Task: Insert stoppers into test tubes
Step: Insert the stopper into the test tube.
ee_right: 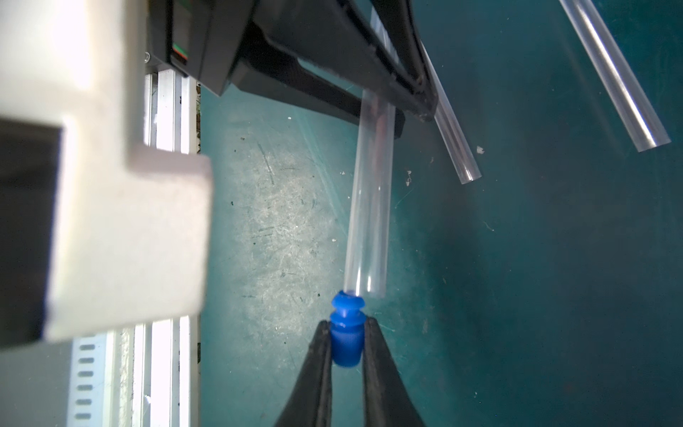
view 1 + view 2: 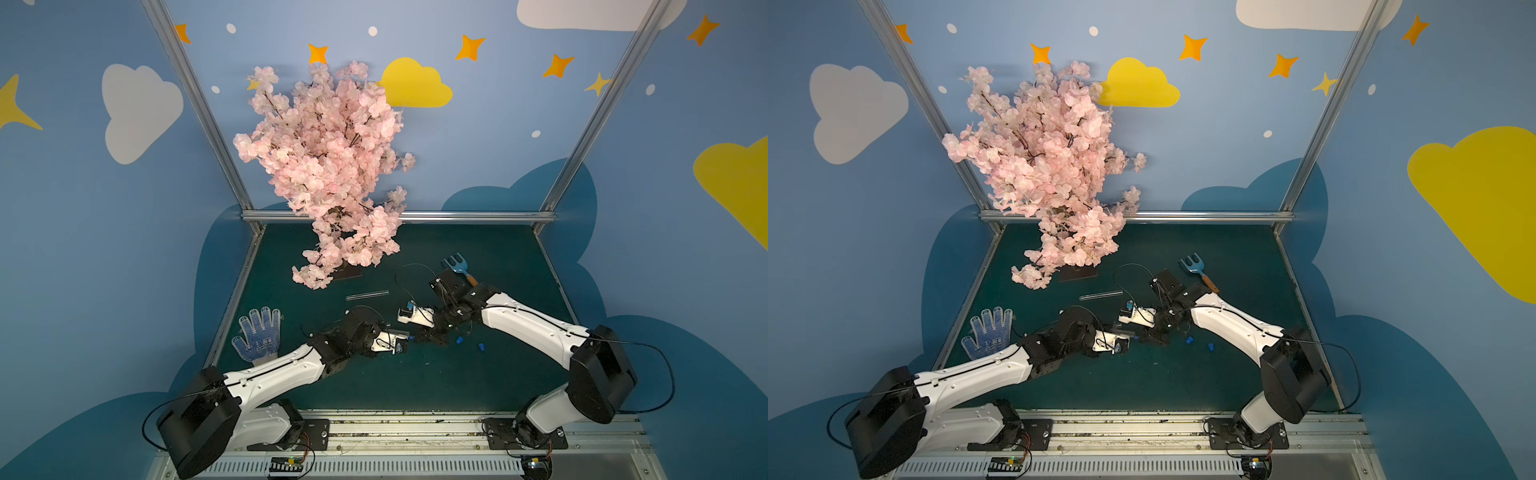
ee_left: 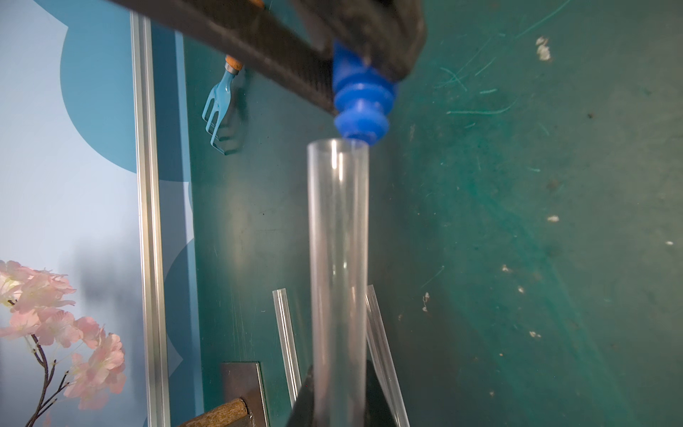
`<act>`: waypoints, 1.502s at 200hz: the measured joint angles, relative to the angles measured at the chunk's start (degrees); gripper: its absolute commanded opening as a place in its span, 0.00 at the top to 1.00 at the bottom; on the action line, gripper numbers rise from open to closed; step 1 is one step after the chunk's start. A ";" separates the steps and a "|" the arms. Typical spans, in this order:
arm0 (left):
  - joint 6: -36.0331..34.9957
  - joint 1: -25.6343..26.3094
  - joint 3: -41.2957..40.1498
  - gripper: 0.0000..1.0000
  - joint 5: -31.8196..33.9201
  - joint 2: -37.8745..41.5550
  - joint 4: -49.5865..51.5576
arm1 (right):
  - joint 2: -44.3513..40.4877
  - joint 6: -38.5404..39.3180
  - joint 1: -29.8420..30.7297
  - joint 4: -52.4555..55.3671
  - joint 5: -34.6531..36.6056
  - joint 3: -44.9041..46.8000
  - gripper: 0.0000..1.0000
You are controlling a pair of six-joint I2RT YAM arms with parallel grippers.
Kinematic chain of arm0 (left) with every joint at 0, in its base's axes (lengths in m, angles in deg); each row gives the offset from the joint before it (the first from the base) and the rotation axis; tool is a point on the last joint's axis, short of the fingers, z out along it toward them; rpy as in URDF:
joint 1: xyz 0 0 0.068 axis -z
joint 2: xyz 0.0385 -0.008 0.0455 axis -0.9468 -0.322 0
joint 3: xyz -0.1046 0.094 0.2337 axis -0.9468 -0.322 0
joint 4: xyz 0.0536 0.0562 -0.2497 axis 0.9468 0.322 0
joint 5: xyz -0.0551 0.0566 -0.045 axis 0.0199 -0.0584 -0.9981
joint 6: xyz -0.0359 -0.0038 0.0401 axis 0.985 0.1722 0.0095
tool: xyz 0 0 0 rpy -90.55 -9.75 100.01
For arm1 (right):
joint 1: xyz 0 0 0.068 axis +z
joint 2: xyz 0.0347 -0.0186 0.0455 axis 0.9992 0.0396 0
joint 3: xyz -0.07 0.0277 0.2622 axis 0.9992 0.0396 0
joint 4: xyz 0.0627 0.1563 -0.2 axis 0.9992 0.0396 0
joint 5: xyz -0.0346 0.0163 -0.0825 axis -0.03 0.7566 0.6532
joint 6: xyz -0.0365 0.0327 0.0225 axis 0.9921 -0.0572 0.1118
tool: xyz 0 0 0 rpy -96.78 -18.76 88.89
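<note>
I had the left gripper [image 3: 337,397] clenched on the tube [image 3: 338,240], the right gripper [image 1: 345,327] pinching the stopper [image 3: 360,100] off-centre at the tube's mouth; pushing might catch the rim and flick it loose.

Stopper [image 1: 345,344] in right tool [image 1: 346,323]: bright blue; tool fingers [image 1: 318,369] black.
Two loose stoppers [image 2: 459,340] on bench [image 2: 415,382]: same blue.
Test tube [image 3: 338,258]: clear, colourless.
Bench: dark teal-green, pale scuff marks.
Garden fork [image 2: 453,264]: light-blue head, orange handle.
Glove [image 2: 258,336]: white, blue dot grid.
Blossom tree [image 2: 328,166]: pink.
Walls [image 2: 83,249]: blue; white, yellow, dark-blue clouds; orange stars.
Arms [image 2: 532,328]: white shells, black joints.
</note>
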 measured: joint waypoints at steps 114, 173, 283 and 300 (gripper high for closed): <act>-1.25 0.63 -0.11 0.94 -1.01 0.00 0.13 | 0.42 -0.02 0.26 0.02 0.31 -0.33 0.86; -1.66 0.85 -0.13 0.95 -0.72 0.00 0.20 | 0.63 -1.42 0.48 0.07 0.07 -0.48 0.88; -3.80 2.25 -0.11 0.98 3.58 0.07 -0.46 | 2.01 -10.56 -0.17 -0.20 -2.27 -1.38 0.90; -4.26 2.25 -0.13 0.98 3.98 0.35 -0.70 | 2.01 -11.78 -0.39 -0.52 -2.82 -1.38 0.90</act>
